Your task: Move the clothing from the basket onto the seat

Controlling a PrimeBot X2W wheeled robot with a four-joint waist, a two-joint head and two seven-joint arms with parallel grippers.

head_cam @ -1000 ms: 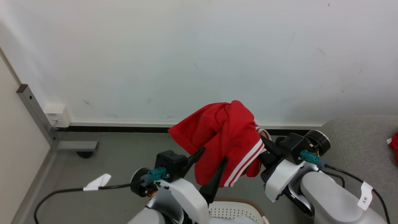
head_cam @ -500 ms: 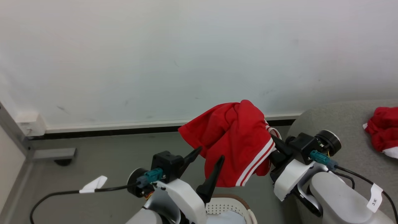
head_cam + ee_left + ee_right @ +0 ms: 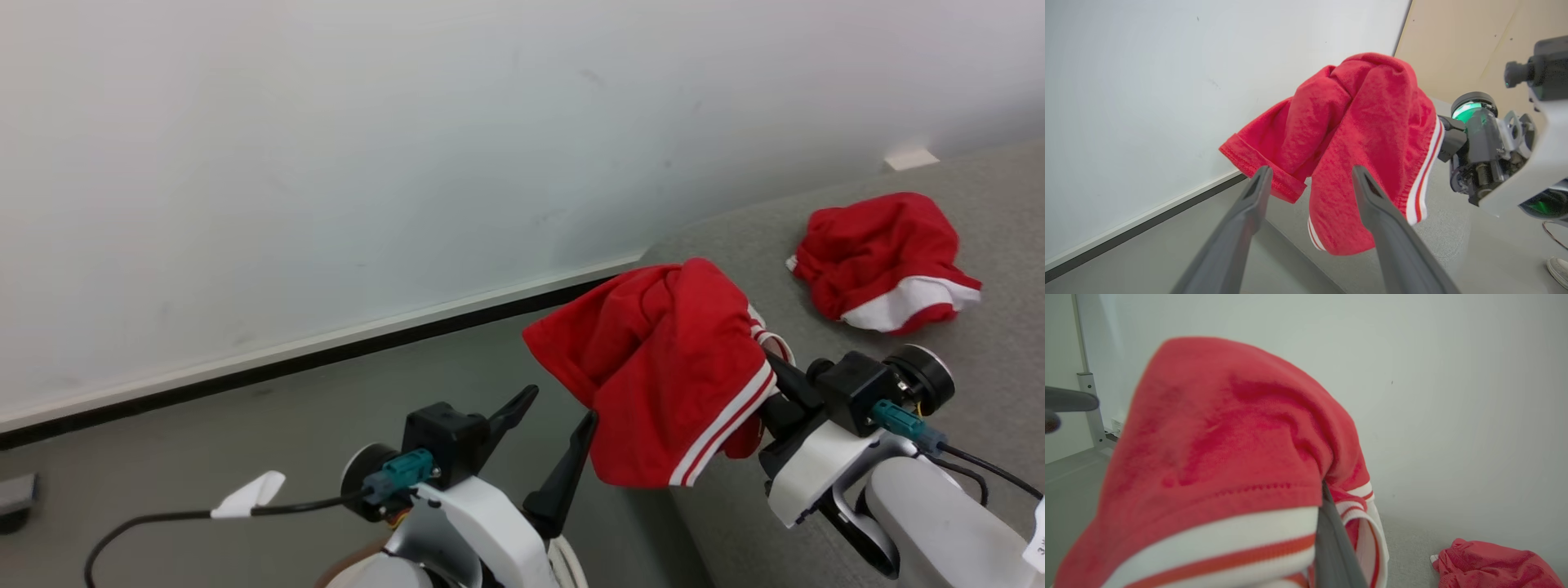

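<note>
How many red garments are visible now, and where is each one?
2. One garment hangs from the shut right pincer, near the edge of the seat. The other garment lies crumpled on the seat, farther back. More may be hidden elsewhere.

1 garment (image 3: 669,367) hangs from the right end effector (image 3: 771,376), over the left edge of the sofa (image 3: 1004,343) where it meets the floor (image 3: 245,425). The left end effector (image 3: 560,405) sits just left of it. A 2nd garment (image 3: 882,257) lies on the sofa, farther right and back, near the wall (image 3: 326,163).
</note>
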